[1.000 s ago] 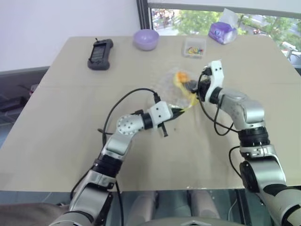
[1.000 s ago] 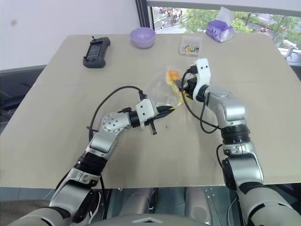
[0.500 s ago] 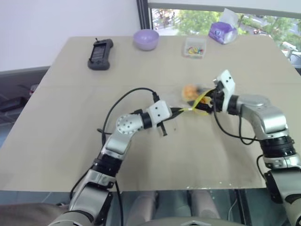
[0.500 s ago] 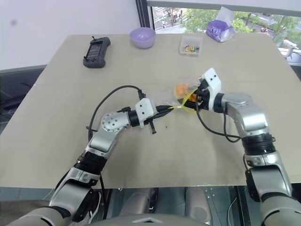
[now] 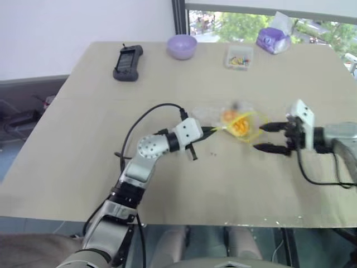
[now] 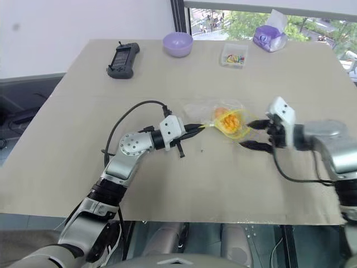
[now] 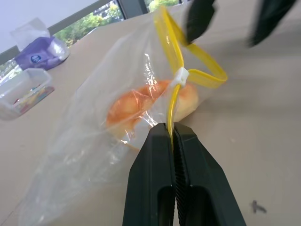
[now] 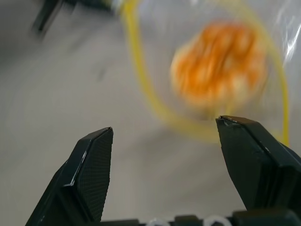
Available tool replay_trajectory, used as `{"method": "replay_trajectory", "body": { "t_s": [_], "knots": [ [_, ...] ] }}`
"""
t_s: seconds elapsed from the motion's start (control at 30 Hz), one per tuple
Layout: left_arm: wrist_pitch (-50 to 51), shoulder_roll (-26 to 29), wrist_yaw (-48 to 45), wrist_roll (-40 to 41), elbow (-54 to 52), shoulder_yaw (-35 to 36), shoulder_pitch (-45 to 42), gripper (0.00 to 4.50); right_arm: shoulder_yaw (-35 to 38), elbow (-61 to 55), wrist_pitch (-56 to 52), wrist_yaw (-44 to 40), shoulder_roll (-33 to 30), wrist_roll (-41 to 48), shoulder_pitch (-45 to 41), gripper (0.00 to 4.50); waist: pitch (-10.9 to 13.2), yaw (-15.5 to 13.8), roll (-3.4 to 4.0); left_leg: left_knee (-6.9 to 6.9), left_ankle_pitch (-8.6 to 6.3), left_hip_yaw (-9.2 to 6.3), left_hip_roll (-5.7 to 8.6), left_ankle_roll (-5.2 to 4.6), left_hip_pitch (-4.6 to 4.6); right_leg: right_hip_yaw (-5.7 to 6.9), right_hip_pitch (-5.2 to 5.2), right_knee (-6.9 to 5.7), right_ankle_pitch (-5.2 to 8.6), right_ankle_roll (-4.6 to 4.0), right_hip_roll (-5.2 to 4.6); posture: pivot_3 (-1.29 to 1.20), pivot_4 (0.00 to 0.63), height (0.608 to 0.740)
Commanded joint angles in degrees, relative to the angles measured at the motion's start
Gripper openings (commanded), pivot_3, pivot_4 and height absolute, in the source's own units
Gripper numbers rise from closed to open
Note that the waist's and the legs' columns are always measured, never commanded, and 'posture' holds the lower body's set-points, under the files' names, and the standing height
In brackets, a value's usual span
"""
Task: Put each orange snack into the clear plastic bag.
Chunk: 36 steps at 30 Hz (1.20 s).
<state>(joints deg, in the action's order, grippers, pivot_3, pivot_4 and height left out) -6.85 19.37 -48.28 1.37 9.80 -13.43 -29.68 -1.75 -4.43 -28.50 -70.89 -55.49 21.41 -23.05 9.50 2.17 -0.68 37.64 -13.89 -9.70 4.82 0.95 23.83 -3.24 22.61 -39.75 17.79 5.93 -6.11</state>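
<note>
Where it reached into the clear plastic bag point(image 5: 223, 118), the right gripper point(image 5: 269, 137) has withdrawn, open.

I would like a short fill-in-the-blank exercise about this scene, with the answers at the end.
1. The orange snack lies inside the clear plastic ____.
2. The left end effector is shut on the bag's ____ seal strip.
3. The right end effector stands ____, apart from the clear plastic bag.
4. The lilac bowl sits on the ____.

Answers: bag; yellow; open; table

Beige table point(image 5: 83, 139): clear plastic bag point(image 5: 223, 118), lilac bowl point(image 5: 182, 46), black handset point(image 5: 127, 56).
</note>
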Motion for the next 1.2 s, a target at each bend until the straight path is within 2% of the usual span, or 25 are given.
{"method": "replay_trajectory", "body": {
  "t_s": [0.03,0.13,0.37,0.53,0.8,1.03,1.07,1.1,1.2],
  "knots": [
    [-0.8,-0.3,0.0,0.9,-1.0,0.4,-0.7,0.0,0.3,2.5,9.6,1.7,-3.5,-7.7,-1.7,3.79,0.0,0.4,0.01,0.0,0.0,0.06,0.0,0.0,-0.04,-0.05,0.0,-0.02,0.0,0.0,0.0,0.0,0.15,0.74],
    [-0.8,-0.4,-0.3,0.9,-0.9,0.3,-0.8,0.0,-2.7,9.7,18.6,8.8,-1.7,-16.9,-4.5,3.79,0.0,0.5,0.0,0.01,0.0,0.15,-0.03,0.0,-0.14,-0.1,-0.02,-0.1,-0.01,0.01,0.07,0.0,0.15,0.74],
    [-0.9,-0.5,-0.5,0.9,-0.4,0.3,-1.1,0.0,-7.6,14.2,30.2,17.3,7.0,-26.2,-7.0,3.79,0.0,0.3,-0.01,0.04,0.01,0.15,-0.06,0.01,-0.01,-0.12,0.05,-0.04,0.0,0.0,0.0,0.0,0.15,0.74],
    [-0.9,-0.3,-0.6,0.9,-0.5,0.3,-1.0,0.0,-8.3,17.2,36.2,22.6,9.7,-30.8,-10.2,3.79,0.0,0.2,-0.01,0.14,0.01,0.07,-0.03,0.01,-0.02,-0.09,0.01,-0.08,0.0,0.0,0.02,0.0,0.15,0.74],
    [-0.7,-0.4,-0.6,0.9,-0.9,0.2,-0.7,0.0,-8.1,22.0,41.4,25.5,8.1,-35.9,-13.5,3.79,0.0,0.2,-0.01,0.15,0.01,0.07,-0.02,0.01,-0.02,-0.08,0.0,-0.07,0.0,0.0,0.04,0.0,0.15,0.74],
    [-0.8,-0.7,-0.4,0.8,-0.7,0.2,-0.8,0.0,-8.0,22.2,42.3,23.7,9.7,-33.8,-13.8,3.79,0.0,0.4,0.0,0.16,0.01,0.08,-0.02,0.01,-0.03,-0.09,-0.01,-0.09,-0.01,0.0,0.07,0.0,0.15,0.74],
    [-0.8,-0.7,-0.3,0.8,-0.6,0.2,-0.8,0.0,-8.0,22.1,42.5,23.7,9.9,-33.8,-13.8,3.27,0.0,0.3,0.0,0.16,0.01,0.09,-0.02,0.01,-0.03,-0.09,-0.01,-0.08,0.0,0.0,0.06,0.0,0.15,0.74],
    [-0.8,-0.7,-0.3,0.8,-0.6,0.2,-0.8,0.0,-8.1,22.1,42.8,23.5,10.0,-33.8,-13.9,3.01,0.0,0.3,0.0,0.16,0.01,0.08,-0.02,0.01,-0.03,-0.1,-0.01,-0.08,-0.01,0.0,0.05,0.0,0.15,0.74],
    [-0.7,-0.7,-0.2,0.7,-0.7,0.2,-0.7,0.0,-8.2,22.0,43.0,23.0,10.5,-33.5,-13.7,1.67,0.0,0.3,-0.01,0.17,0.01,0.07,-0.01,0.01,-0.03,-0.09,-0.02,-0.09,0.0,0.0,0.05,0.0,0.15,0.74]
  ]
}}
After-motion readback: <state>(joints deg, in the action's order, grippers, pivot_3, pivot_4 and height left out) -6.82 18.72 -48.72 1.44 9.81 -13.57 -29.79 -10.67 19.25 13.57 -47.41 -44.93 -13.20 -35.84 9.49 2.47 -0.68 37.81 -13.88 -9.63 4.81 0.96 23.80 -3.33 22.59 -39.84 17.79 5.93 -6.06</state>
